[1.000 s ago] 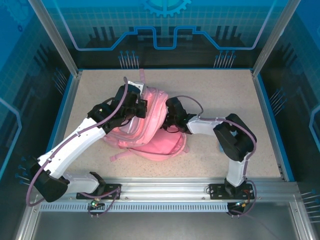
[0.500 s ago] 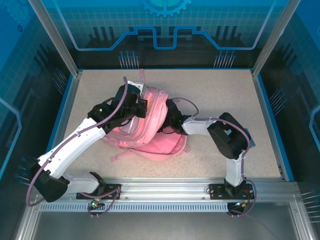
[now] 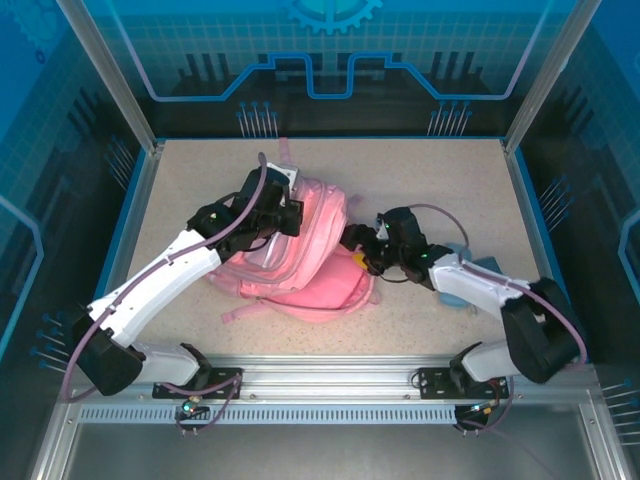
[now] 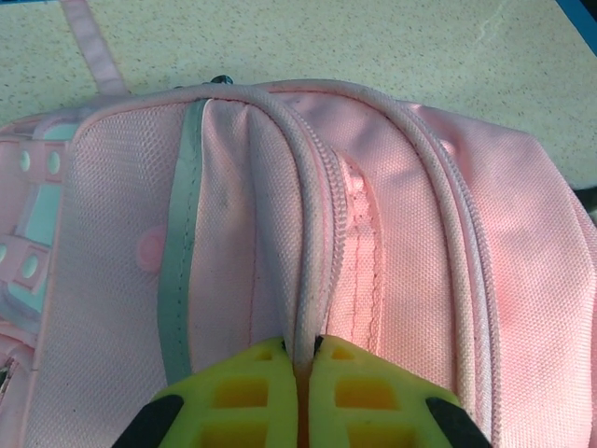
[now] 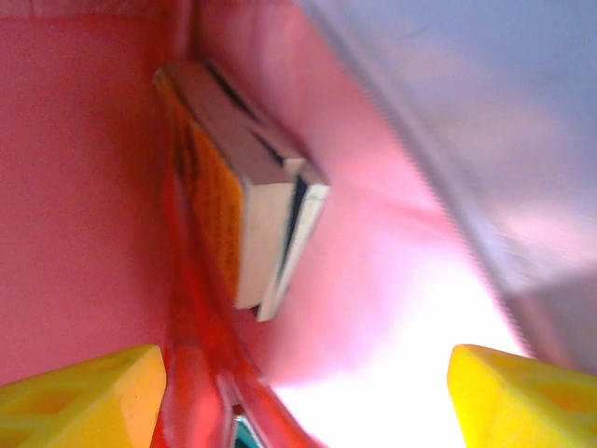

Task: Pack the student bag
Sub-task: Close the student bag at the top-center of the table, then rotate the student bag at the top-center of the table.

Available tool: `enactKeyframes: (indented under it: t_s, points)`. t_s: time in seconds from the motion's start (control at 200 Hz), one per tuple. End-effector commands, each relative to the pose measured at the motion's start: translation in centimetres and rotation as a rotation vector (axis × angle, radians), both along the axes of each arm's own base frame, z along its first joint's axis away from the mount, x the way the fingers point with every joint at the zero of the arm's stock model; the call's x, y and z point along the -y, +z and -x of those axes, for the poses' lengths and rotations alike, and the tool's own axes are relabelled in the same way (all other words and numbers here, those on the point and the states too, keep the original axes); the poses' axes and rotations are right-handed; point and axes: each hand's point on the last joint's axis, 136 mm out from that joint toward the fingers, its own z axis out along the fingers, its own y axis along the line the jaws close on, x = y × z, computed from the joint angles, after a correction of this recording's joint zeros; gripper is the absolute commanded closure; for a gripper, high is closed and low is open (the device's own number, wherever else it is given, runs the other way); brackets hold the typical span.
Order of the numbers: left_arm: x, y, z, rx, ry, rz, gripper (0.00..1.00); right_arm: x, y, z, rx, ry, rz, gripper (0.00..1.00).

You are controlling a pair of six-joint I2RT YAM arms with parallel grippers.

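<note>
Fingers: left gripper [image 4: 300,350] clamped on zip edge of student bag [image 4: 392,215], likely propping its mouth open; right gripper [image 5: 303,378] spread wide, empty, at bag's right-side opening.
Bag: lying mid-table [image 3: 450,180].
Inside bag: orange-faced book [image 5: 238,187].

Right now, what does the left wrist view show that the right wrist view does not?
Left wrist view: the outside of the bag, its zip edge pinched in the shut left hand, a strap, the table. Right wrist view: the bag's pink inside, an orange-and-white book there, the right hand open. Both: pink fabric, yellow fingers.
</note>
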Motion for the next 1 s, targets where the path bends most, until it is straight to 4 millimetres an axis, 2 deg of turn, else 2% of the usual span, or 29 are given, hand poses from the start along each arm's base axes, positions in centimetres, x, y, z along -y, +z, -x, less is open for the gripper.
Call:
enactKeyframes:
  t_s: [0.0,0.07,0.15,0.22,0.3,0.4,0.425,0.44,0.48,0.545,0.63,0.75,0.835,0.905,0.996]
  points:
    - [2.4,3.2,-1.4,0.089,-0.035,0.141,0.89,6.5,-1.4,1.2,-0.005,-0.085,0.276,0.17]
    - [2.3,1.3,-1.4,0.033,-0.010,0.134,0.76,9.3,-1.8,1.5,-0.024,-0.125,0.343,0.17]
    - [1.7,-0.5,-1.0,-0.026,0.038,0.135,0.51,11.6,-2.2,1.9,-0.048,-0.151,0.388,0.17]
    - [0.6,-1.8,-0.6,-0.075,0.089,0.158,0.30,12.5,-1.7,1.8,-0.030,-0.145,0.415,0.17]
    - [-1.4,-3.4,-0.1,-0.128,0.164,0.194,0.20,12.4,-0.4,1.2,0.018,-0.102,0.431,0.16]
    - [-5.1,-5.9,0.9,-0.200,0.299,0.232,0.15,10.7,1.2,0.0,0.070,-0.002,0.419,0.17]
    - [-6.2,-6.6,1.3,-0.219,0.336,0.235,0.14,10.2,1.0,0.0,0.067,0.033,0.421,0.17]
    - [-6.8,-7.0,1.6,-0.230,0.359,0.238,0.13,9.6,2.0,-0.6,0.090,0.049,0.414,0.17]
    - [-8.5,-8.1,2.3,-0.259,0.424,0.246,0.12,8.5,2.3,-1.2,0.099,0.101,0.417,0.17]
    - [-10.8,-9.8,3.8,-0.298,0.511,0.257,0.11,6.8,2.5,-1.8,0.100,0.182,0.440,0.17]
    - [-12.9,-11.3,5.8,-0.333,0.598,0.265,0.11,4.0,2.3,-2.6,0.109,0.293,0.484,0.18]
    - [-13.8,-13.5,8.3,-0.404,0.664,0.274,0.11,0.3,1.4,-3.7,0.109,0.431,0.551,0.20]
    - [-13.6,-15.2,9.1,-0.445,0.690,0.303,0.11,-1.6,0.2,-4.5,0.085,0.491,0.583,0.22]
    - [-12.9,-16.3,8.9,-0.468,0.678,0.338,0.11,-2.4,-1.3,-5.2,0.052,0.509,0.596,0.24]
    - [-11.9,-17.2,8.1,-0.483,0.656,0.374,0.11,-2.1,-3.4,-5.6,-0.025,0.490,0.614,0.26]
